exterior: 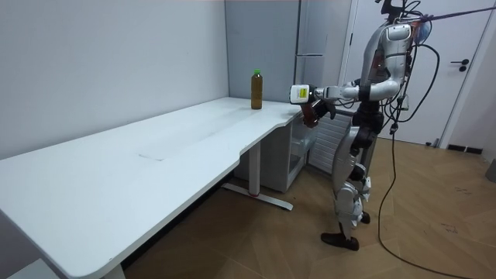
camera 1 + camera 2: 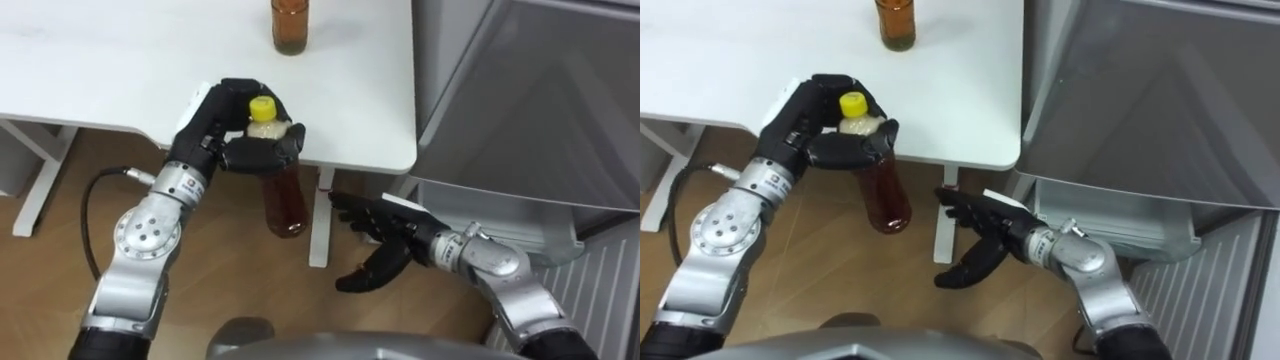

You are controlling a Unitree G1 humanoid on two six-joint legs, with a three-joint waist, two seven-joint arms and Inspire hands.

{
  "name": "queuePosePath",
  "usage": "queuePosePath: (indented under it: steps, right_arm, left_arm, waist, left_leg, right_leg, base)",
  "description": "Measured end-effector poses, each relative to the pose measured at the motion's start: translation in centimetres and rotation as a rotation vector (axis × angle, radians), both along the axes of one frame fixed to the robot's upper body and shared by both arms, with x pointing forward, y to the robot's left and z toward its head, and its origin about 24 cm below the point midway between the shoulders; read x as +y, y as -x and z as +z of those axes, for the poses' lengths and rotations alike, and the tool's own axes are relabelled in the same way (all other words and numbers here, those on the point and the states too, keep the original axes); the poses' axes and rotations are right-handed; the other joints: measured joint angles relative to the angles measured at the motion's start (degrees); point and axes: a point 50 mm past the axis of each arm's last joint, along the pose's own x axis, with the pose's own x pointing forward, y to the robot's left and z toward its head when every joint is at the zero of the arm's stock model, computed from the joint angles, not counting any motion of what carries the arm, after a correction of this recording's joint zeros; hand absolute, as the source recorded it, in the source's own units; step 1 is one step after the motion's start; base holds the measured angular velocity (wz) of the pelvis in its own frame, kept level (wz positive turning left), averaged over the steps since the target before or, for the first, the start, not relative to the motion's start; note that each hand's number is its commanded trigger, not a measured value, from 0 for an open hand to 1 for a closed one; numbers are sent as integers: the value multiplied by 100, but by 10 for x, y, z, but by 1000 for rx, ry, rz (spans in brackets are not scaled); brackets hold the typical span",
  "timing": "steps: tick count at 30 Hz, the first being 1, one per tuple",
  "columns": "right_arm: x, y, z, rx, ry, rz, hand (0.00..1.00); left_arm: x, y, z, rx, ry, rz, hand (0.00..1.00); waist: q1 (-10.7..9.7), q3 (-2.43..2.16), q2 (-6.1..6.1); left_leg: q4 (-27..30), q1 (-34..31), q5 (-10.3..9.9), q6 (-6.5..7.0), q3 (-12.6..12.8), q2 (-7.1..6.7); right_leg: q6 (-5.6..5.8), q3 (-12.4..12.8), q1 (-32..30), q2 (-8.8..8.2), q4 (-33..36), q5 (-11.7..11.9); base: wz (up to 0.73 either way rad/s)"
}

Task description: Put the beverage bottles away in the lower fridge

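A brown drink bottle with a yellow cap [image 2: 281, 190] [image 2: 884, 185] hangs upright past the near edge of the white table [image 2: 120, 70], and my left hand [image 2: 240, 135] [image 2: 830, 125] is shut on its neck. In the room view that bottle [image 1: 308, 111] is held out in front of me beside the table's end. My right hand [image 2: 380, 240] [image 2: 985, 235] is open, lower and to the right of the bottle, apart from it. A second brown bottle [image 2: 290, 25] [image 2: 896, 22] [image 1: 256, 89], with a green cap, stands on the table's far side.
The grey fridge [image 2: 540, 110] [image 2: 1150, 100] [image 1: 310, 46] stands right of the table, its lower part [image 2: 500, 215] open towards me. I stand at the table's end corner on the wooden floor [image 1: 434, 201]. A white door [image 1: 457, 70] is behind me.
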Motion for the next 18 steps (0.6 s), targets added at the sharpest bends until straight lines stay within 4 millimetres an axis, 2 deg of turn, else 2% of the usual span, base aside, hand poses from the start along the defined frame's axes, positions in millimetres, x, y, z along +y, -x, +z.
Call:
queuePosePath:
  steps: [5, 18]
  right_arm:
    - [11, -5, 12, -35, -92, 6, 0]
    - [18, -7, 18, -15, -240, -42, 0]
  left_arm:
    - [-19, 4, -8, 41, 23, -87, 100]
    - [-31, 9, -19, 98, 26, -158, 100]
  waist:
    - [-2, 14, -26]
    - [-23, 37, 37]
  left_leg:
    - [36, -83, 0, 0, -49, -4]
    - [124, -168, 3, 11, -54, 0]
  right_leg:
    - [0, -72, -28, 1, 0, 0]
    - [-11, -66, -59, 7, 14, 7]
  base:
    - [5]
    - [0]
